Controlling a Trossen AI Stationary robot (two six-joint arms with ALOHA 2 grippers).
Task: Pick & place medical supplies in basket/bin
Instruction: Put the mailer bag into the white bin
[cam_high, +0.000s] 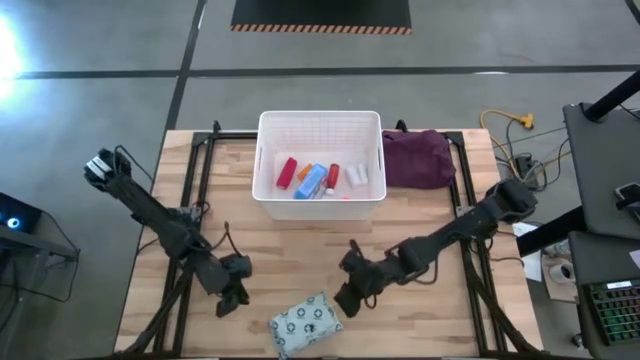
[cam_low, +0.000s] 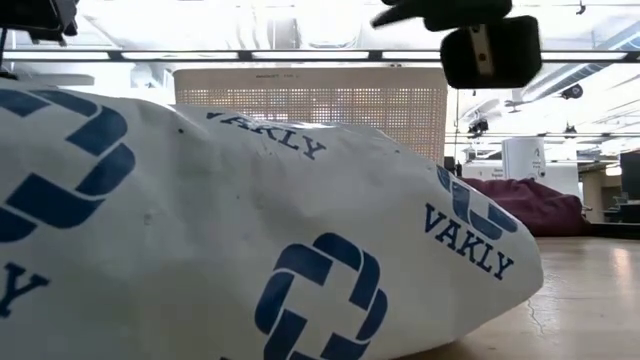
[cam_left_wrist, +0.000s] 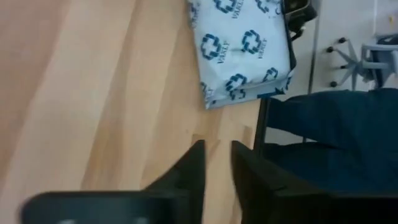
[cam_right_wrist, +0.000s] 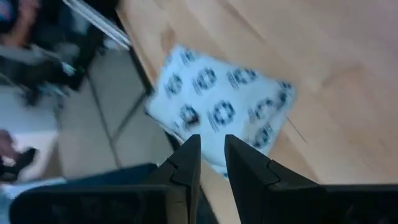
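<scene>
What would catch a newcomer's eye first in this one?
The patterned pouch, printed with blue emblems, lies alone at the table's near edge and fills most of the low view. Both grippers, left and right, flank it with nearly closed fingers. Behind them, the white basket already holds several colourful supplies, beside a purple cloth bundle.

Industrial lab: concrete floor (cam_high: 100, 50), hazard-striped mat (cam_high: 320, 14), cables (cam_high: 510, 135).

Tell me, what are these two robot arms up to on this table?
They are putting medical supplies into the white basket, which already holds several small items. One patterned pouch still lies at the table's near edge. The right claw hangs just beside it, fingers nearly closed and empty. The left claw waits on the pouch's other side, also empty. A purple cloth bundle sits beside the basket.
</scene>
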